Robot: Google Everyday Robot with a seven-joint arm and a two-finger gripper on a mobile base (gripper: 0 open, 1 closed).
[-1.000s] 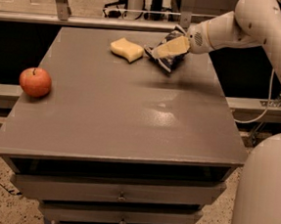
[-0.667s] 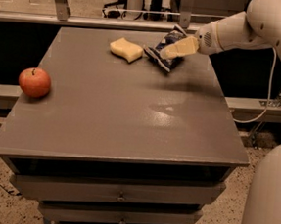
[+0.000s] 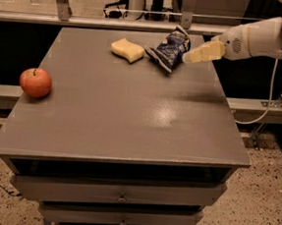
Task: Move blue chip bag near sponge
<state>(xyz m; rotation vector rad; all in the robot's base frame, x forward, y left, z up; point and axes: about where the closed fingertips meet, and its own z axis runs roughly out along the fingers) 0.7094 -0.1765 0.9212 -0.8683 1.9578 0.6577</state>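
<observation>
The blue chip bag (image 3: pixel 168 50), dark navy and crinkly with white lettering, lies at the back of the table, right of centre. The sponge (image 3: pixel 127 50), a pale yellow wavy block, lies just left of it with a small gap between them. My gripper (image 3: pixel 195 54), cream-coloured, hovers at the bag's right edge, reaching in from the right on the white arm (image 3: pixel 258 38). It stands beside the bag, not around it.
A red apple (image 3: pixel 35 82) sits near the table's left edge. The grey table (image 3: pixel 130 118) has drawers below its front edge. A metal rail (image 3: pixel 114 23) runs behind the table. The floor lies to the right.
The gripper has drawn back to the right, off the chip bag. The bag now lies by itself next to the sponge. The sponge and the apple have not moved.
</observation>
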